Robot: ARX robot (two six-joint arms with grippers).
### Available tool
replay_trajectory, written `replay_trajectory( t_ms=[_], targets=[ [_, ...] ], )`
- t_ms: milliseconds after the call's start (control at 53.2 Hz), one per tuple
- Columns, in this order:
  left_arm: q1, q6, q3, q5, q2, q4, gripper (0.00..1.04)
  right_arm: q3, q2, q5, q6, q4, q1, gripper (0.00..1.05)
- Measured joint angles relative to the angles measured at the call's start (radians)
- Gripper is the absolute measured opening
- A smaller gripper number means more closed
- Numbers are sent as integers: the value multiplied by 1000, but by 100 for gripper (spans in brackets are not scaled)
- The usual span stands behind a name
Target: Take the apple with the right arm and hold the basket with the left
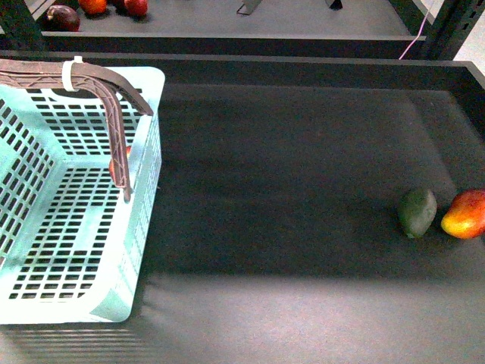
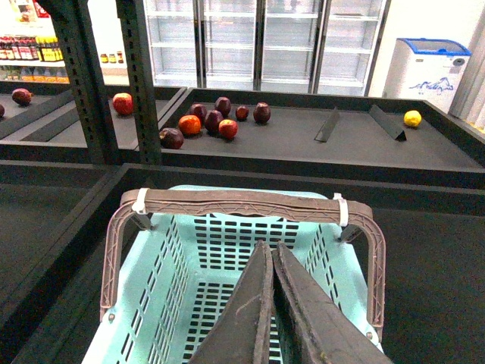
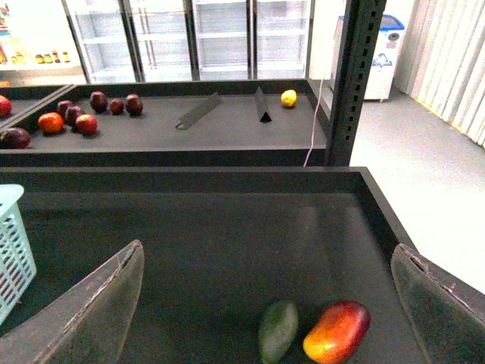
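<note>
Left tool point(image 2: 270, 303) clenched empty above the basket point(image 1: 144, 227); right tool point(image 3: 265, 303) spread wide over a green fruit point(image 3: 277, 331) and mango point(image 3: 337, 331).

No legible text anywhere.

Spread fingers point(image 3: 91, 303) above two fruits point(image 3: 314, 332)

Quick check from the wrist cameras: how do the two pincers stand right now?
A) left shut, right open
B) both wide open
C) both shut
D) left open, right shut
A: the left pincer has its fingers pressed together above the basket, while the right pincer is spread wide with nothing between its fingers.
</note>
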Motion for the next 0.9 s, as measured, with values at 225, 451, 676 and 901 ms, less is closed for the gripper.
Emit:
replay_trajectory(
  t_ms=[225, 451, 676, 901],
  targets=[
    [0, 0, 0, 0, 0, 0, 33, 0, 0, 0, 0, 0, 0, 96],
    [0, 0, 0, 0, 0, 0, 81, 0, 0, 0, 0, 0, 0, 96],
    [0, 2, 0, 0, 0, 0, 98, 0, 0, 0, 0, 0, 0, 96],
    [0, 2, 0, 0, 0, 0, 98, 0, 0, 0, 0, 0, 0, 96]
  ],
)
